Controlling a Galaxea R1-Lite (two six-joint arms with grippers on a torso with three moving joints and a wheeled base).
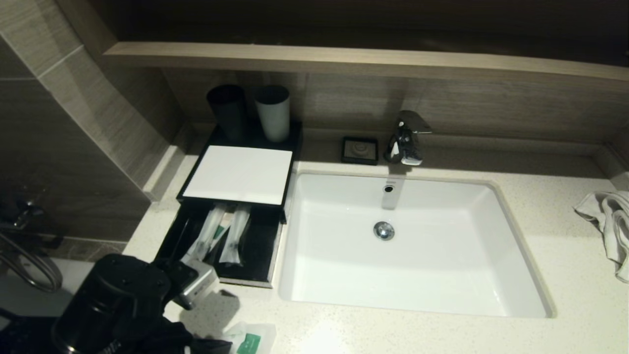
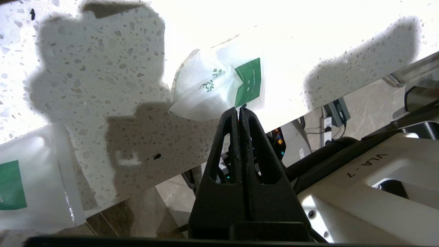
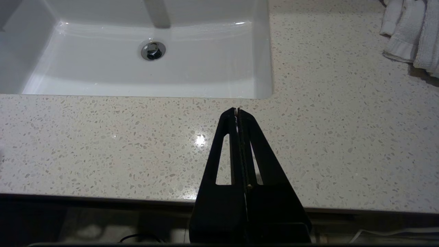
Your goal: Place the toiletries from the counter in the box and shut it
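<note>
Pinching clear pouch (image 2: 219, 91) corner at counter (image 1: 565, 255) front edge, left gripper (image 2: 239, 111) fingers pressed together; needing carrying to open drawer (image 1: 255, 260); right gripper (image 3: 237, 111) parked, fingers together.

"VLA-7" on the white robot body (image 2: 374, 164); pouch (image 2: 219, 87) print unreadable.

Setting: bathroom vanity, hotel-like. Evidence: inset white sink (image 1: 417, 246) just beyond the parked right gripper (image 3: 237, 109), chrome faucet (image 1: 407, 138), speckled stone counter (image 1: 555, 236), towel (image 1: 609, 226), two cups (image 1: 250, 112).
</note>
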